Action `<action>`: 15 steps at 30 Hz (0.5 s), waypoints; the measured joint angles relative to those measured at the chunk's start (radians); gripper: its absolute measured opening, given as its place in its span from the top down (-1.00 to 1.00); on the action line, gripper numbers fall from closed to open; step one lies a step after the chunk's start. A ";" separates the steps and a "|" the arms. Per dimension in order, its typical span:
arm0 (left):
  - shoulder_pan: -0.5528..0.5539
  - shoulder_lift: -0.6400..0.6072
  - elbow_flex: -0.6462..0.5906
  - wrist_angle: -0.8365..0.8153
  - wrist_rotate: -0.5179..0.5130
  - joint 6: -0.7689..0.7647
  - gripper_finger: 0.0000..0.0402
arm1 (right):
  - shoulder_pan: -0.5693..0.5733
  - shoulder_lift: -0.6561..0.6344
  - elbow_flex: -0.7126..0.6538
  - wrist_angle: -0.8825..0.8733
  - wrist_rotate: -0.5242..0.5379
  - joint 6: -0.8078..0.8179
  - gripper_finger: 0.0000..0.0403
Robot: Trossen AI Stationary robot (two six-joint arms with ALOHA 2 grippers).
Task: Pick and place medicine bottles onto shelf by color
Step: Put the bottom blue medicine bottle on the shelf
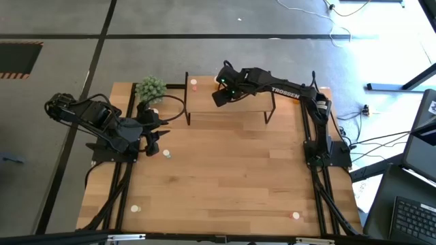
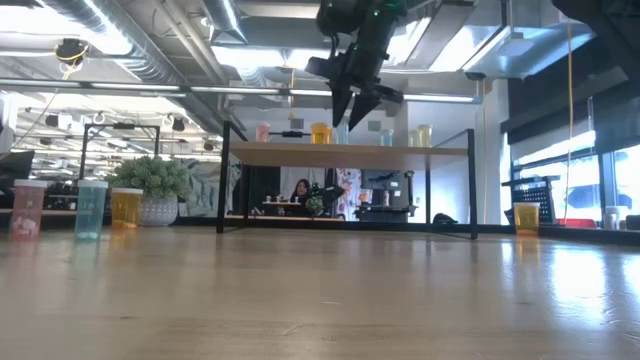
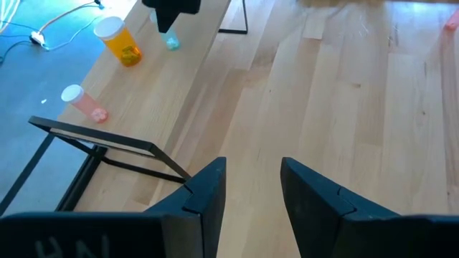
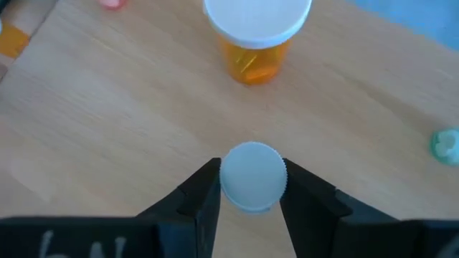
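Note:
The shelf (image 1: 231, 106) stands at the table's far side, its board on a black frame. On it stand a pink bottle (image 1: 193, 83) and an orange bottle (image 4: 255, 43) with a white cap. My right gripper (image 4: 251, 188) reaches over the shelf, shut on a small pale blue-green bottle (image 3: 172, 41). More bottles stand on the table: one by the left arm (image 1: 166, 154) and two near the front edge (image 1: 135, 208) (image 1: 296, 216). My left gripper (image 3: 252, 188) hangs open over the table's left side, with nothing between its fingers. My right gripper pinches the bottle's round pale cap (image 4: 251, 172) between its two fingers, one on each side of the rim. The fingers come from above, slanting down. The bottle is upright under them. Whether its base rests on the shelf board I cannot tell.
A spiky green potted plant (image 1: 150, 90) stands at the shelf's left end. In the low view, pink (image 2: 27, 208), teal (image 2: 90, 208) and orange (image 2: 126, 207) bottles stand at the left and an orange one (image 2: 526, 217) at the right. Bare wood fills the table's middle.

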 joint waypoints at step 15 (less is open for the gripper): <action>0.000 0.000 0.000 0.000 0.000 0.000 0.36 | 0.000 0.001 -0.002 -0.004 -0.002 -0.036 0.33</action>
